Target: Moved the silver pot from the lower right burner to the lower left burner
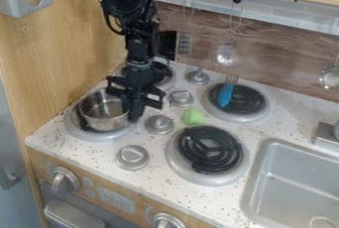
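Your silver pot [104,110] is at the lower left burner [78,131], so by my judgement the carry across from the lower right burner [207,153] is as good as done. It sits a little toward the back and right of that burner, with the burner's metal ring showing along the front and left. You can't tell from here whether its base rests flat on the coil or hangs just above it.

Your tool [135,112] points down at the pot's right-hand rim, right up against it. Whether it grips that rim or has let go, you can't tell.

What's left looks small: make sure the pot is seated, centre it if you want it squarer on the coil, then free the tool and lift straight up. Pull away sideways and you could drag the pot or tip it. The nearby knob [159,124] on the stovetop [169,192] also deserves room.
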Tool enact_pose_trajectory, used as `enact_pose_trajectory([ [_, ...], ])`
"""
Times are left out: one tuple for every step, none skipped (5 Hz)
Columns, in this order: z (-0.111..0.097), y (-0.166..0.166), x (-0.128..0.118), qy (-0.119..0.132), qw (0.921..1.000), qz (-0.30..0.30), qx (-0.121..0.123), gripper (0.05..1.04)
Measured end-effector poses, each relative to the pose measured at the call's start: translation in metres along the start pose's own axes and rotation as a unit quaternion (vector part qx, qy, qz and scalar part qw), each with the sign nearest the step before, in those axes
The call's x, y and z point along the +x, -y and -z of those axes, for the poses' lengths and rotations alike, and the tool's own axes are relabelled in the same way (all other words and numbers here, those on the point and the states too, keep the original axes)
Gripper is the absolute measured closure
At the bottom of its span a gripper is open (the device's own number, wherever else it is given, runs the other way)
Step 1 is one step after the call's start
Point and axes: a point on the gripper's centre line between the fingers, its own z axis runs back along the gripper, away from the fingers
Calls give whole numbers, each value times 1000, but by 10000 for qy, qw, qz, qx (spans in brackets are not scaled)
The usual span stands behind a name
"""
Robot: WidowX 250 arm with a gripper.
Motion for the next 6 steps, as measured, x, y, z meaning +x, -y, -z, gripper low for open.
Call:
enact_pose_trajectory([
  [6, -3, 17, 12, 9999, 109, 46, 1019],
  [7, -4, 23, 2, 9999, 157, 14, 1019],
  [7, -4, 23, 9, 9998, 187, 15, 1019],
  [8, -3, 17, -4, 9998, 206, 7, 993],
  [6, -3, 6, -127, 9997, 195, 21, 818],
  [-23, -8, 4, 58, 9996, 155, 247, 551],
])
